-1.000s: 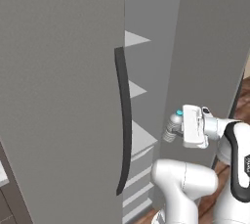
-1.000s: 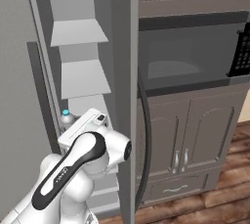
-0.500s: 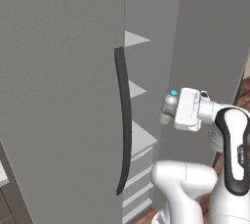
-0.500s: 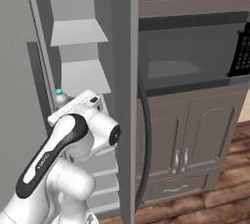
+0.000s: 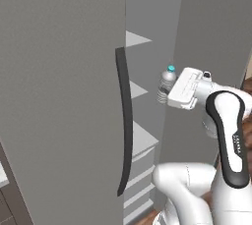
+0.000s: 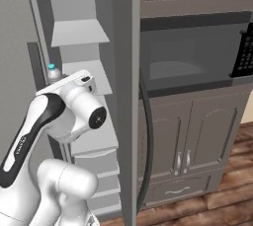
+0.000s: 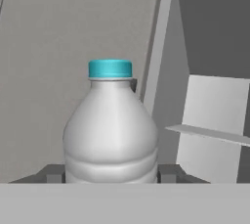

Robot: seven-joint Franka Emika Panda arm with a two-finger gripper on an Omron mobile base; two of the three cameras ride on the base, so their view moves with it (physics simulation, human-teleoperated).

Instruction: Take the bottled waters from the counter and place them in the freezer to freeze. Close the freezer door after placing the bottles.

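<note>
No readable label on the clear greyish plastic bottle (image 7: 111, 135) you had: smooth, rounded shoulders, ribbed teal cap. The two-finger gripper (image 7: 111, 174) was clamped on its lower body, bottle upright between the fingers, held just in front of the plain grey freezer's (image 5: 59, 96) white shelves (image 6: 79, 32), beside its open door.

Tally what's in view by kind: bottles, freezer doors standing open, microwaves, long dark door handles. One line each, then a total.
Bottles: 1, the clear bottle held upright in the jaws
Open freezer doors: 1
Microwaves: 1
Long dark door handles: 2
Total: 5
</note>
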